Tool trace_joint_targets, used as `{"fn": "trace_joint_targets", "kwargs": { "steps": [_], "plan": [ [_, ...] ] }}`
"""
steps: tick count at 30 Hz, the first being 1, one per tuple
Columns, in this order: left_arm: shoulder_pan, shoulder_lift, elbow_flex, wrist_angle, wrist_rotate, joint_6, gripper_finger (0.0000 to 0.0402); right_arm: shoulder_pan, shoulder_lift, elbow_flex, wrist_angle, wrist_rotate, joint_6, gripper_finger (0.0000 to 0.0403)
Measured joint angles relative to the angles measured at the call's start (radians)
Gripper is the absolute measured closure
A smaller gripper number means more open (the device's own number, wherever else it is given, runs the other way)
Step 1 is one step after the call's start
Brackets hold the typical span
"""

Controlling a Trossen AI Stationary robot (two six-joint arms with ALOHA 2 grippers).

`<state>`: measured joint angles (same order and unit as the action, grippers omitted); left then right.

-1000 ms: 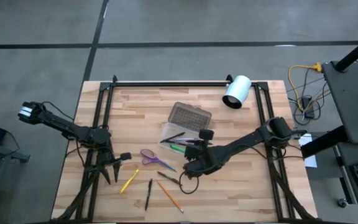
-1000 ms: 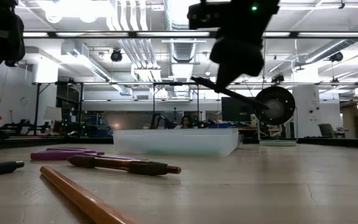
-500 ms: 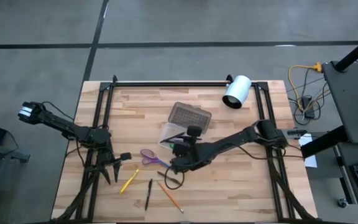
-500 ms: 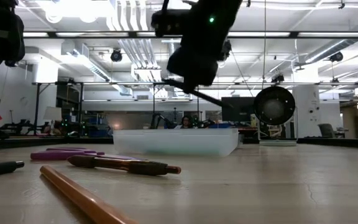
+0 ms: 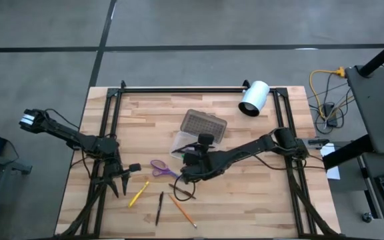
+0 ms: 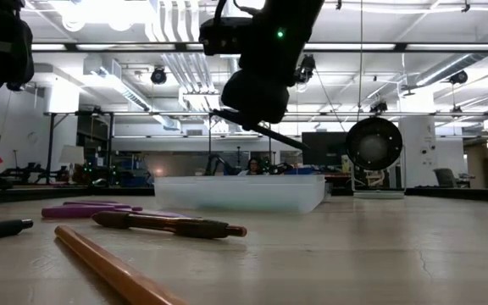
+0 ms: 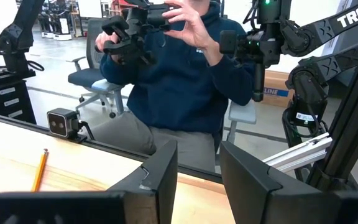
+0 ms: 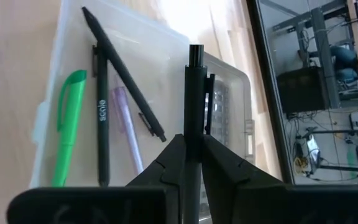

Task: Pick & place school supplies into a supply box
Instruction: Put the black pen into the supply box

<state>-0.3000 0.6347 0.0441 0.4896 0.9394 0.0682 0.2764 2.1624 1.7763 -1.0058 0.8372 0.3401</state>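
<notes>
**Right arm holds a black pen over the open supply box; left arm idle**

The table fills the centre of the high view, a pale wood top in a dark frame. The supply box lies just left of centre, its grey dotted lid hinged back toward the upper part of the frame so the clear tray is open from above. In the right wrist view the tray already contains a green pen, two black pens and a purple one, all lying roughly lengthwise — the tray suits that alignment.

The right gripper sits at the box's lower edge in the high view, fingers pinched on a black pen whose barrel points out along the tray's length. Judgement: this is a carry-to-release posture, the pen aligned to drop in parallel with the others.

The left gripper rests at the lower left of the high view, fingers spread with nothing between them, waiting clear of the work.

Loose supplies remain below the box in the high view: purple scissors, a yellow pen, a black pen, an orange pencil. The task looks roughly half done.

A white cylinder lies at upper right — not involved.
</notes>
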Motion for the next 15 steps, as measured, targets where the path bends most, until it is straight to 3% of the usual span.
{"fn": "trace_joint_targets", "kwargs": {
  "steps": [15],
  "plan": [
    [0.000,0.000,0.000,0.000,0.000,0.000,0.0297,0.000,0.000,-0.003,0.000,-0.001,0.058,0.0369]
  ]
}}
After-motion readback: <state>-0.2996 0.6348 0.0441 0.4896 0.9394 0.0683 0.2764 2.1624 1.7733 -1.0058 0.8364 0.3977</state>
